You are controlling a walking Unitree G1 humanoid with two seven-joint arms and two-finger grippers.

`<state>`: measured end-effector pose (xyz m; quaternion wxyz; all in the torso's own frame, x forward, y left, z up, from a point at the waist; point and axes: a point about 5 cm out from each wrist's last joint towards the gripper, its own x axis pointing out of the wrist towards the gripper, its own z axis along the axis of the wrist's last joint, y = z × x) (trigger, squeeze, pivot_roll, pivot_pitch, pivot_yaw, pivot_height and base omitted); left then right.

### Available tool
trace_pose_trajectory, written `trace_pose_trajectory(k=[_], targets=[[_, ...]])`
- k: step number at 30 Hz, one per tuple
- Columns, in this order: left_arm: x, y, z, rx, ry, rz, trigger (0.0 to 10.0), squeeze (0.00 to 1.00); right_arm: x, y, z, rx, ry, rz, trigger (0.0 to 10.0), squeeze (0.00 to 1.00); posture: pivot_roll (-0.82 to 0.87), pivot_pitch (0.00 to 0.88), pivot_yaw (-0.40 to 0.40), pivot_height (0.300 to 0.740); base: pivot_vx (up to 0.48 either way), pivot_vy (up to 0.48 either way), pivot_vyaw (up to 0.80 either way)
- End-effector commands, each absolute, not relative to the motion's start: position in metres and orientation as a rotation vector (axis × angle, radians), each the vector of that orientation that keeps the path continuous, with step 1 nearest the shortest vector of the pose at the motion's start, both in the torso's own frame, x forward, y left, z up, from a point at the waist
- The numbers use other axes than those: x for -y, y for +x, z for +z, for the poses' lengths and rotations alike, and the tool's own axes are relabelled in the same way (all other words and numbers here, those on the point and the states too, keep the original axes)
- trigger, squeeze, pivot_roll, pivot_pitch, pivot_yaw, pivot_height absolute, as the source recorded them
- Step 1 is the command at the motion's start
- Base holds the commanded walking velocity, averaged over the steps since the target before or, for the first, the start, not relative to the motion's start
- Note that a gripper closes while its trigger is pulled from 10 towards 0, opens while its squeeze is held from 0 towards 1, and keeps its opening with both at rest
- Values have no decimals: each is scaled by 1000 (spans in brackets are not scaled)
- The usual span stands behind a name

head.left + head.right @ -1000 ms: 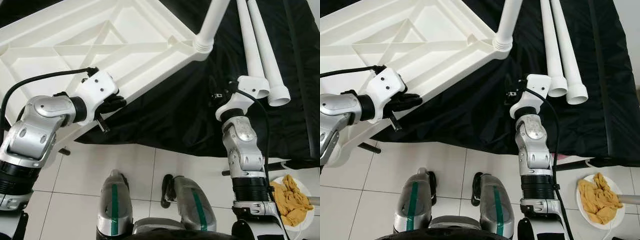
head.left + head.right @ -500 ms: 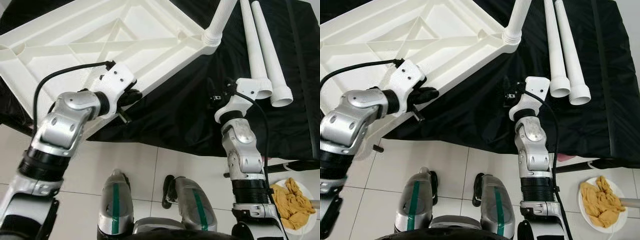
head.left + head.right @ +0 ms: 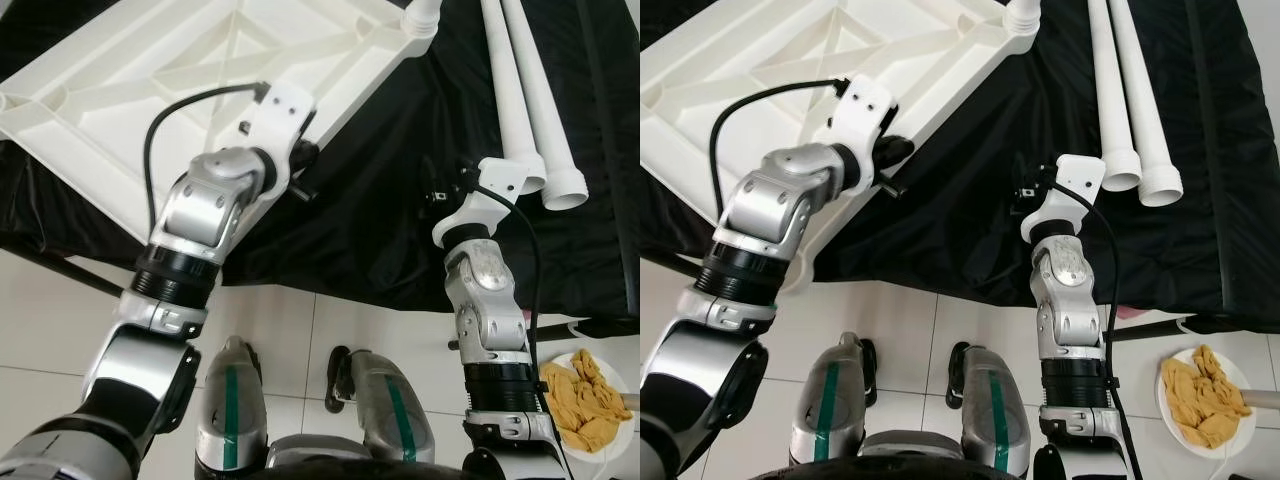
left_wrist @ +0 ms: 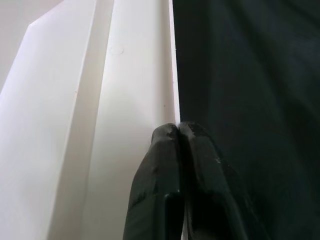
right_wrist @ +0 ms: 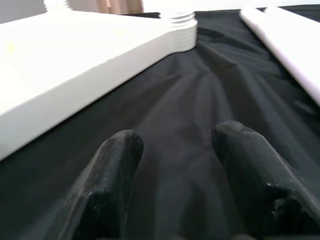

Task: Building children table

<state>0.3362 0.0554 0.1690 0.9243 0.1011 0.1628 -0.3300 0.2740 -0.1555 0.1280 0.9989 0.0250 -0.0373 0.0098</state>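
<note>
The white plastic table top (image 3: pixel 180 90) lies upside down on a black cloth (image 3: pixel 380 230), ribs facing up. One white leg (image 3: pixel 422 18) stands in its far right corner socket. My left gripper (image 3: pixel 303 165) is shut on the table top's near rim; in the left wrist view its fingertips (image 4: pixel 178 131) pinch the thin edge. Two loose white legs (image 3: pixel 520 90) lie side by side on the cloth at the right. My right gripper (image 3: pixel 437 192) hovers open over bare cloth just left of their near ends, its fingers (image 5: pixel 120 150) apart with nothing between them.
A white plate with a crumpled yellow cloth (image 3: pixel 585 395) sits on the tiled floor at the lower right. My own feet (image 3: pixel 230 400) stand on the tiles in front of the cloth's near edge. A dark bar (image 3: pixel 60 270) runs under the cloth at the left.
My left arm has reached forward and to the right, still gripping the rim. The table top has swung away with it, its legged corner now higher in view. The right arm has barely moved.
</note>
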Motion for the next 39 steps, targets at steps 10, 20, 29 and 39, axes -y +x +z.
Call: trace_pose_trajectory(k=[10, 20, 29, 39], targets=[[-49, 347, 210, -134, 156, -606, 10000, 1000, 155, 272, 127, 66, 53, 14, 10000, 0, 67, 105, -25, 740, 0, 0, 0], [-64, 344, 229, -21, 130, -616, 10000, 1000, 152, 275, 128, 70, 56, 26, 10000, 0, 76, 106, -33, 740, 0, 0, 0], [-132, 350, 218, -64, 365, -379, 10000, 0, 150, 277, 129, 77, 56, 41, 10000, 0, 86, 102, -41, 740, 0, 0, 0], [-174, 347, 202, -166, 516, -219, 10000, 0, 150, 278, 130, 79, 55, 46, 10000, 0, 88, 97, -50, 740, 0, 0, 0]])
